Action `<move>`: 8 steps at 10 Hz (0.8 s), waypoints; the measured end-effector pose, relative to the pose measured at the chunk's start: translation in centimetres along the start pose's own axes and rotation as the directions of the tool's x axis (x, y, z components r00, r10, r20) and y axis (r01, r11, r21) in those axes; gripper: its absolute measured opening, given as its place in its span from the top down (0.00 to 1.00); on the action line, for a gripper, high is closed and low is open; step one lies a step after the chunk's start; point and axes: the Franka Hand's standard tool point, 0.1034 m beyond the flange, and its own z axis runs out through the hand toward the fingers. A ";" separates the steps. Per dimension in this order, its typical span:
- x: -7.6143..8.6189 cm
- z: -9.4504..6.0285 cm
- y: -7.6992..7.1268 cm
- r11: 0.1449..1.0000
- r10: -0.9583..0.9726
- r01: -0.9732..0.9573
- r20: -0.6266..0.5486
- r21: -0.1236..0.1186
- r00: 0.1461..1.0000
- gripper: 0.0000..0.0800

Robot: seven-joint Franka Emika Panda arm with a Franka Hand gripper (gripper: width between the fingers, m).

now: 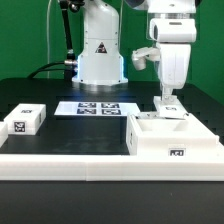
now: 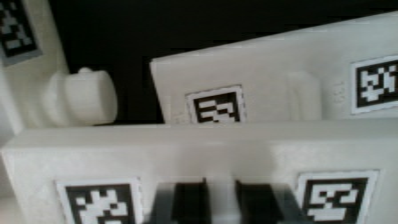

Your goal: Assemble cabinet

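The large white cabinet box stands at the exterior view's right, open side up, with a tag on its front. My gripper is just behind it, fingers down on a small white panel at the box's back edge. In the wrist view my gripper has its dark fingers close together with a thin white strip between them, against a tagged white panel. Behind it is another tagged white part and a round white knob. A small white block lies at the left.
The marker board lies flat in front of the robot base. A long white rail edges the table's front. The table top between the block and the box is black.
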 end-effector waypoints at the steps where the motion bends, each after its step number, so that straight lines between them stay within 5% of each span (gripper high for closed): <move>1: 0.1 0.1 0.2 1.000 0.002 -0.002 -0.001 0.001 1.000 0.91; 8: 0.1 0.4 1.0 1.000 0.009 -0.009 -0.008 -0.002 1.000 0.91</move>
